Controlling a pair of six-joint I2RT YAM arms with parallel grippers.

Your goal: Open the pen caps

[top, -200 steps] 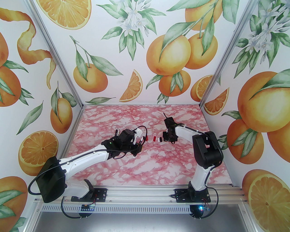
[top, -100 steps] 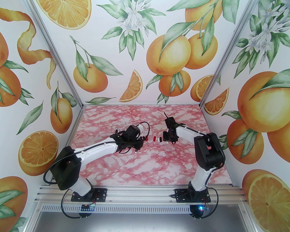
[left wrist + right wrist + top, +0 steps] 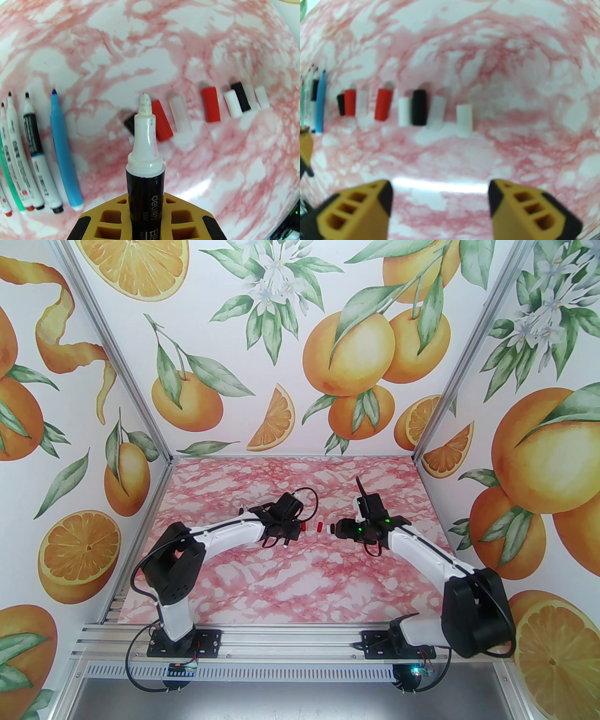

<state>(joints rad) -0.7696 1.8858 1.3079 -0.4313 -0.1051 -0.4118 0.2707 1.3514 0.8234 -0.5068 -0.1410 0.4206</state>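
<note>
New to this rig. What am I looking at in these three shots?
Two small robot arms bolted at the table's near edge. The overhead camera shows both: left arm and right arm facing each other over a pink marbled table. The other two pictures come from cameras on each wrist, looking past yellow fingers. The left gripper is shut on an uncapped black marker with a white tip. The right gripper is open and empty. On the table lie a row of loose caps, red, black, white and clear, and beside them uncapped pens, one blue.
</note>
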